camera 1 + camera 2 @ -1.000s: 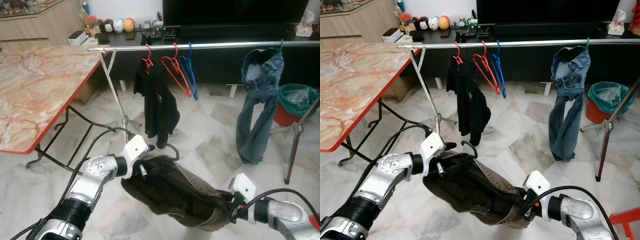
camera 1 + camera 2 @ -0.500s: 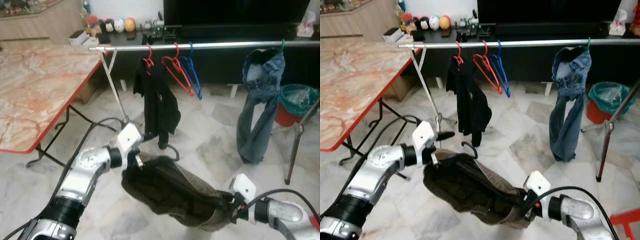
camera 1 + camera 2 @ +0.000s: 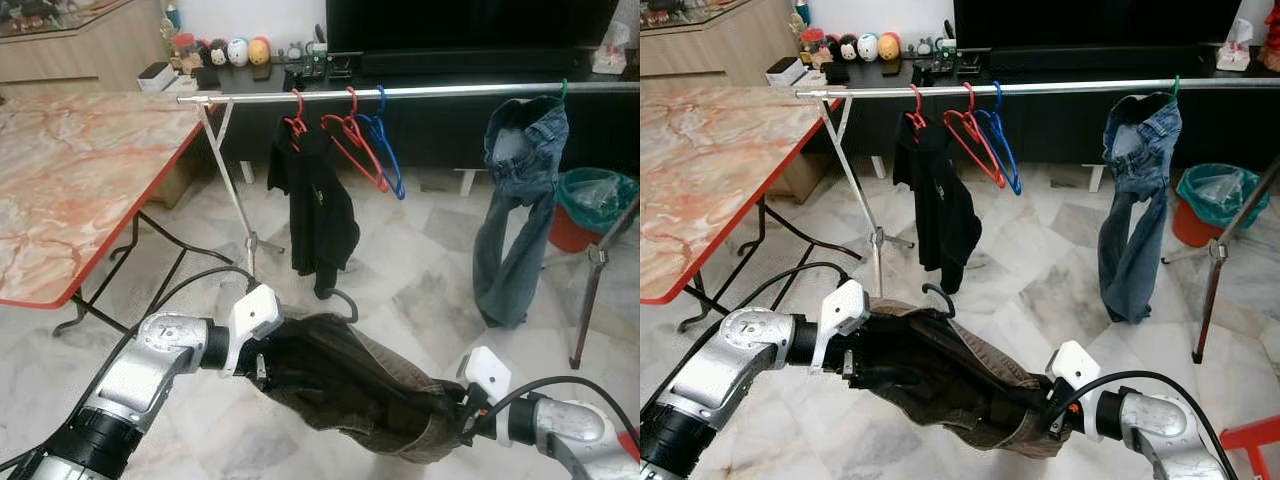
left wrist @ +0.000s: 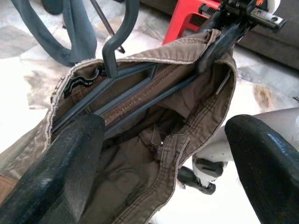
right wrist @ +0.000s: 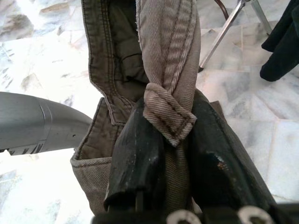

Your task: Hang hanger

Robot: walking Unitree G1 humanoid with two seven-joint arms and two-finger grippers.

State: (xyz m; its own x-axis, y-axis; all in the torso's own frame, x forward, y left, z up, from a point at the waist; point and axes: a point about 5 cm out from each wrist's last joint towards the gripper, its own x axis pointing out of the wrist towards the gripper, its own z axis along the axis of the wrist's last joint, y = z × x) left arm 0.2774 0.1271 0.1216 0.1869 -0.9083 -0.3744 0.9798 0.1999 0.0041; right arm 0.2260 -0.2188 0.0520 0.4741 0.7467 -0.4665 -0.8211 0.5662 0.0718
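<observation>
Hanger [image 4: 122,91] w/ trousers [image 3: 350,385]: right hand [image 5: 170,154] clamps waistband, left hand [image 4: 163,154] wide open.

No text, brand, number or sign can be read. The small black woven label [image 4: 80,82] sewn inside the waistband of the olive-brown trousers [image 4: 154,154] carries pale lettering, but it is too small and blurred to make out. The black garment [image 3: 318,205] hanging from the silver metal rail [image 3: 400,91] bears a small yellowish mark on its front, too faint to tell as letters or a logo. The small white box [image 3: 155,75] on the dark low cabinet [image 3: 450,120] shows no legible print.
</observation>
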